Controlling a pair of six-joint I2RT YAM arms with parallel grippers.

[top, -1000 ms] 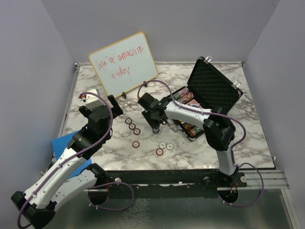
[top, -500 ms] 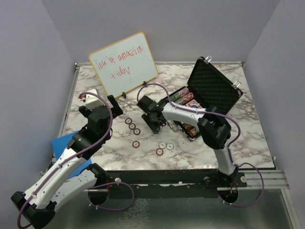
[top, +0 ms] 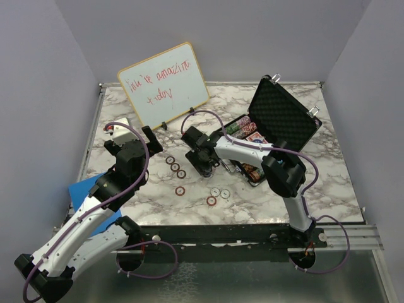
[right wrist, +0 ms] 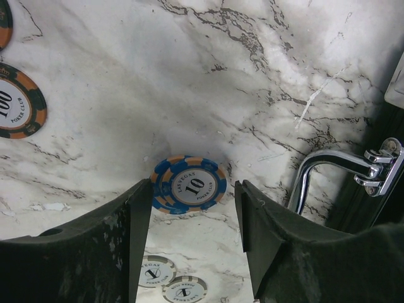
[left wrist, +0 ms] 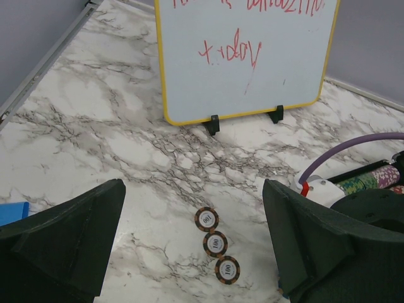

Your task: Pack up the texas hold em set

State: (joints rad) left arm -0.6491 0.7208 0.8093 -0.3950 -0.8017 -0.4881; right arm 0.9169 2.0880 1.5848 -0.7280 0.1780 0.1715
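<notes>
Top external: a black foam-lined briefcase (top: 278, 123) stands open at the right rear of the marble counter (top: 328, 183). Left wrist: left claw (left wrist: 192, 196) released, three round striped chips (left wrist: 215, 243) on the counter below, whiteboard (left wrist: 243, 57) beyond. Right wrist: right claw (right wrist: 192, 192) spread, straddling a flat blue-orange chip (right wrist: 188, 183).

Light falls soft and even from above. The marble table (top: 265, 196) reads bright, with only faint shadows across the top view. In the left wrist view my left fingers (left wrist: 63, 240) fill the lower corners, dark and soft-edged. In the right wrist view the blue chip (right wrist: 188, 184) at centre is sharp, my right fingers (right wrist: 76, 252) are blurred, and the chrome handle (right wrist: 328, 165) at right glints.
</notes>
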